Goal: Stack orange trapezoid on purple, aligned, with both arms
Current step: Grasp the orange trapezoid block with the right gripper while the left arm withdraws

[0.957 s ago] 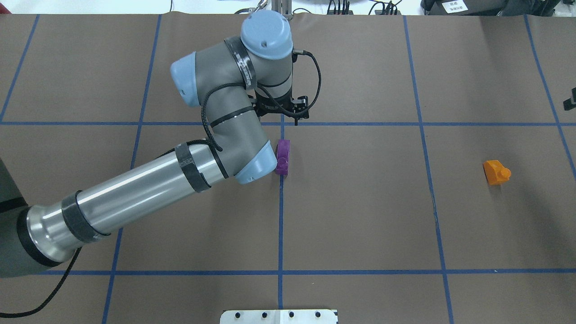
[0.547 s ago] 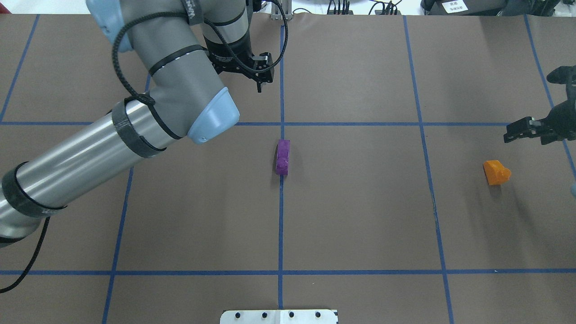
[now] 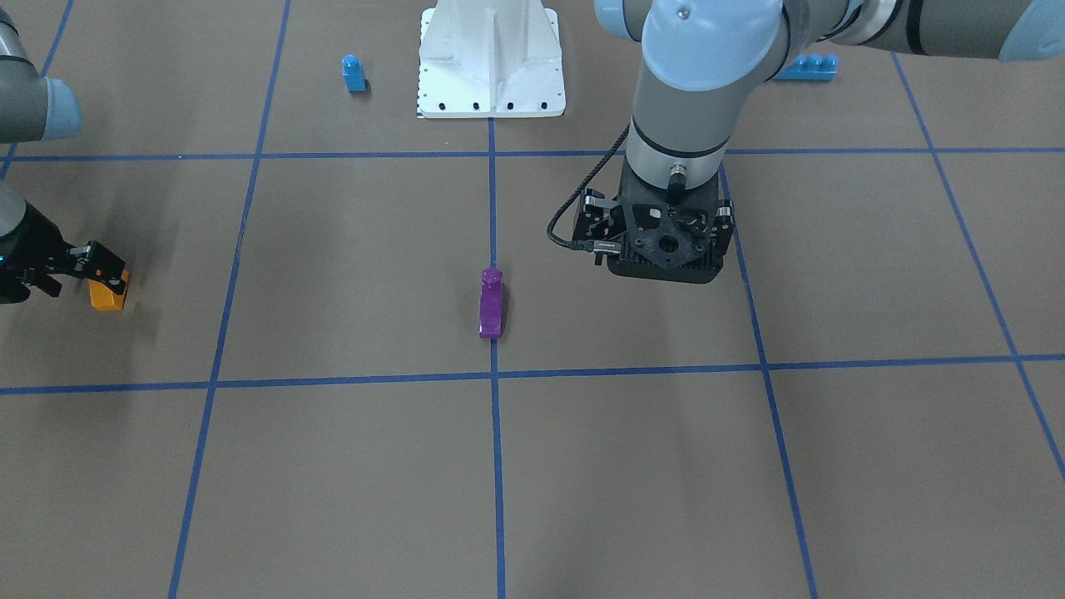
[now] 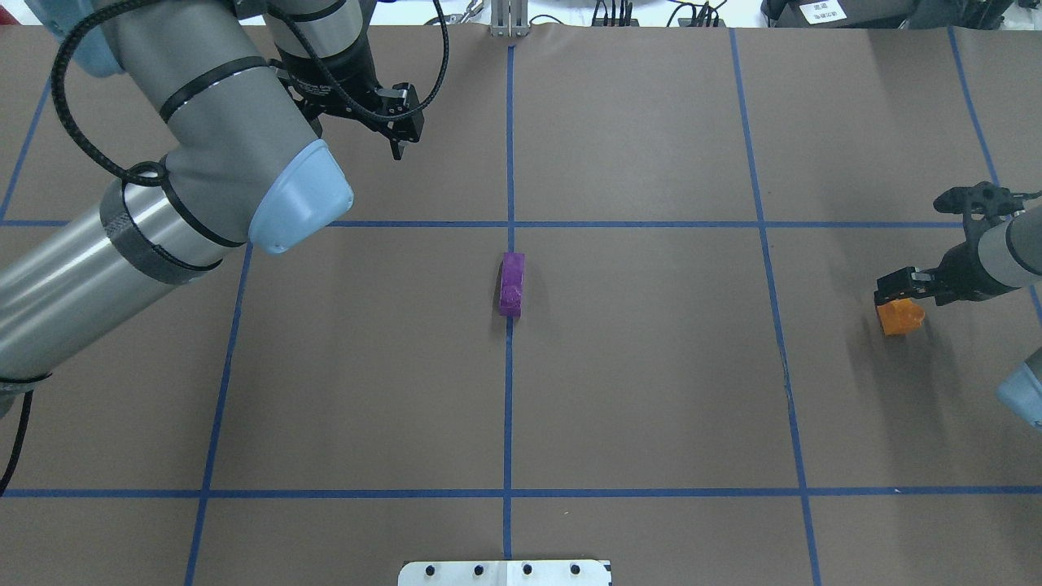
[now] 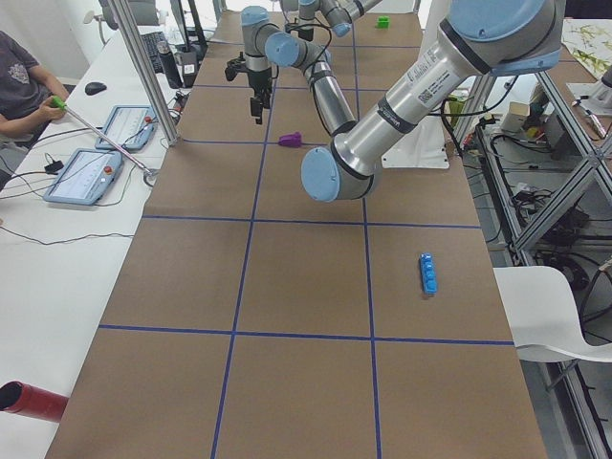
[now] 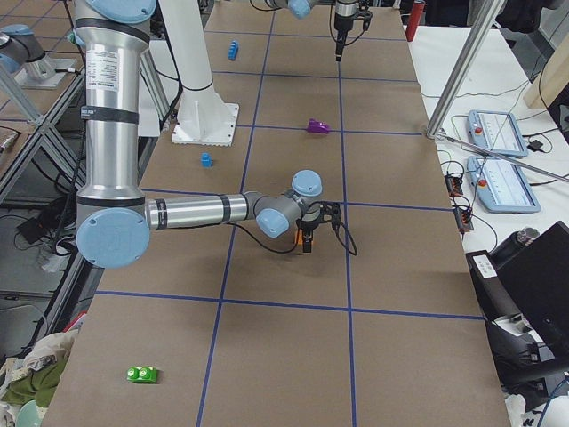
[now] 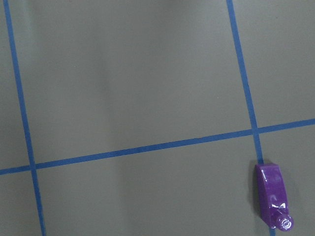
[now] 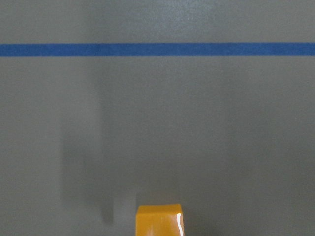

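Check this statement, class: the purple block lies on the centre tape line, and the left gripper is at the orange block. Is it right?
Not quite. The gripper at the orange block is the right gripper, not the left; the overhead view shows it coming in from the right edge. The left gripper hangs well away. The purple block does lie on the centre tape line.

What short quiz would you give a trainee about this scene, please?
1. True or false: the purple block lies on a blue line.
2. Of the left hand and the right hand, which is at the orange block? A) left B) right
3. Fill in: the small block near the white base is ____.

Key: 1 true; 2 B; 3 blue.
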Tool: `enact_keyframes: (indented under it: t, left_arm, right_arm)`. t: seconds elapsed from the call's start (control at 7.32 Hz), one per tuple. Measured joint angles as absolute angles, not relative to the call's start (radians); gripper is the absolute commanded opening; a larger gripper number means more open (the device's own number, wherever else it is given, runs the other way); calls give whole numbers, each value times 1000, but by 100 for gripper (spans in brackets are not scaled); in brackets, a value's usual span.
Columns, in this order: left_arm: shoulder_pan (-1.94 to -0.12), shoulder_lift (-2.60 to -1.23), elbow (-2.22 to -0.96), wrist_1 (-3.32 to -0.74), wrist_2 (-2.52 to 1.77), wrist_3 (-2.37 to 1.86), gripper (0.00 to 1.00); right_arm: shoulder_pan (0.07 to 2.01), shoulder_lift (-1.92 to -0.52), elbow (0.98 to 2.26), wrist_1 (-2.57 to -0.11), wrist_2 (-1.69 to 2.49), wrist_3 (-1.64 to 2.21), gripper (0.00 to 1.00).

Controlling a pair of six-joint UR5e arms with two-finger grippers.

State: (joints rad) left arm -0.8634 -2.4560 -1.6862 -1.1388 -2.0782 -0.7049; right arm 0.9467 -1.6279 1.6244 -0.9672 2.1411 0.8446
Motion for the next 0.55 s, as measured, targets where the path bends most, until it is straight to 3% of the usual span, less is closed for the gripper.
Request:
enact_keyframes:
  t: [0.55]
  left_arm:
    - [-866,-2434,-1702,-1145,-2080,-703,100]
  right_arm:
    - [930,-1633,1626,-971,2152,854,99]
